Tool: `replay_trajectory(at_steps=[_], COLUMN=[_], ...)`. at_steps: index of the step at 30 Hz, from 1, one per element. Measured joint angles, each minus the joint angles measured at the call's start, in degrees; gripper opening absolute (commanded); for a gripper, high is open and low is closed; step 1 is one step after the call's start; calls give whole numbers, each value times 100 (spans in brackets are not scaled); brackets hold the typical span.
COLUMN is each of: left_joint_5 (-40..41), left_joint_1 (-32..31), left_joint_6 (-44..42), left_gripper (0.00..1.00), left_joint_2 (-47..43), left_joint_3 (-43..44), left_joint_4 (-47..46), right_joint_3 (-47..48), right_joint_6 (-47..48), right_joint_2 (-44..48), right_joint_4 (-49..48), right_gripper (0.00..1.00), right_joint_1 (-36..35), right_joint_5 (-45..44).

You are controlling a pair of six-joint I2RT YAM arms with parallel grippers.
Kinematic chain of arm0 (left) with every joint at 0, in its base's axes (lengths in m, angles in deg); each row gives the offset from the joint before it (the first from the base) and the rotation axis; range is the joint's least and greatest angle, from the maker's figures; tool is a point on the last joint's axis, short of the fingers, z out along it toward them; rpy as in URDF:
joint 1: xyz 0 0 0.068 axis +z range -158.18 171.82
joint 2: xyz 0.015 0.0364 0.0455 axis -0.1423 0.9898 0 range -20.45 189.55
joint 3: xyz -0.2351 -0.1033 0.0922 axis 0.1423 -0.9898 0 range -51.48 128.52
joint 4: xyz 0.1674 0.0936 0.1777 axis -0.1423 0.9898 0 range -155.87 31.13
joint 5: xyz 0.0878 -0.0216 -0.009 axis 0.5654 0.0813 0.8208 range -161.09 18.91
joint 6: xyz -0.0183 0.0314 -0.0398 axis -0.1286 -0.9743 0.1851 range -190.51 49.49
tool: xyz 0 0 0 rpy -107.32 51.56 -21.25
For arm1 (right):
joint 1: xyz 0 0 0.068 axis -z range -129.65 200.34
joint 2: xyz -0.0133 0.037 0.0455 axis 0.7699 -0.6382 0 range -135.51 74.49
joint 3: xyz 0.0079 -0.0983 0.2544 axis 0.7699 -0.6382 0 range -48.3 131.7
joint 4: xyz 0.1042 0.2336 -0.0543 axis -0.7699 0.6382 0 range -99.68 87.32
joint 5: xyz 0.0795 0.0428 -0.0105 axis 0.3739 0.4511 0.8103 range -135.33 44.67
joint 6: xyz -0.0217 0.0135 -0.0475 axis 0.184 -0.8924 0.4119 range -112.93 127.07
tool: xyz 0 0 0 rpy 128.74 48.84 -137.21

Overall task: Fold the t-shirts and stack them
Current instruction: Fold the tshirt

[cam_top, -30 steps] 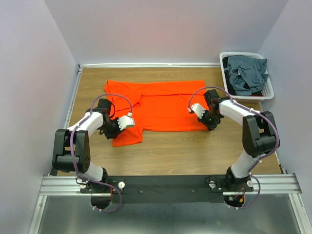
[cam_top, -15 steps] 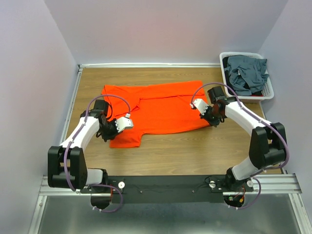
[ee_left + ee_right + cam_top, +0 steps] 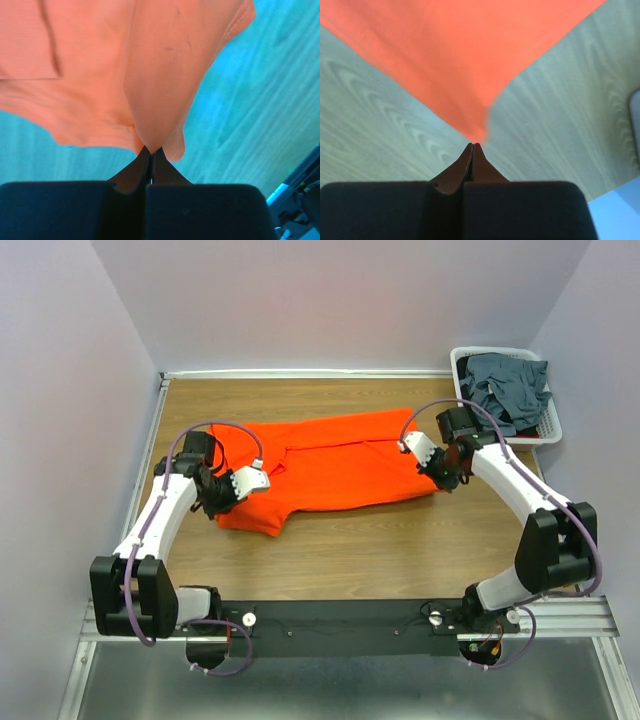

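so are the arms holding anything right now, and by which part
Both hold the orange t-shirt: the left gripper pinches a bunched fold at its near left edge, the right gripper pinches a corner at its right edge.

surface (image 3: 350, 540): light wood grain, walled on three sides
orange-red t-shirt (image 3: 330, 465): spread across the middle, rumpled at the left end
basket (image 3: 500, 350): white, slatted, in the far right corner

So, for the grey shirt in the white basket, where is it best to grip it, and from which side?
Probably a raised fold of the grey shirt near the heap's top, coming straight down from above: it lies crumpled inside the white basket, whose walls block any sideways approach.
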Motion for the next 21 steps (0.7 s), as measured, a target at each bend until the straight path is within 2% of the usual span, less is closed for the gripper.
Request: replay_trajectory(at_steps=[13, 15, 18, 21], left_joint_5=[11, 11, 0, -13], left_joint_1=[245, 249, 249, 249], left_joint_6=[15, 15, 11, 11], left_gripper=[0, 0, 0, 0], left_joint_2=[1370, 1497, 1567, 1563], left_joint_3=[1169, 1207, 1204, 1172], left_joint_4=[-317, -350, -343, -350], right_joint_3=[1403, 1480, 1394, 887], right_joint_6=[157, 203, 339, 461], right_joint_2=[-1322, -1390, -1386, -1257], right_joint_4=[105, 160, 348, 446], right_gripper=[2, 15, 30, 37], right_joint_1=[105, 109, 136, 138], right_joint_5=[13, 70, 197, 247])
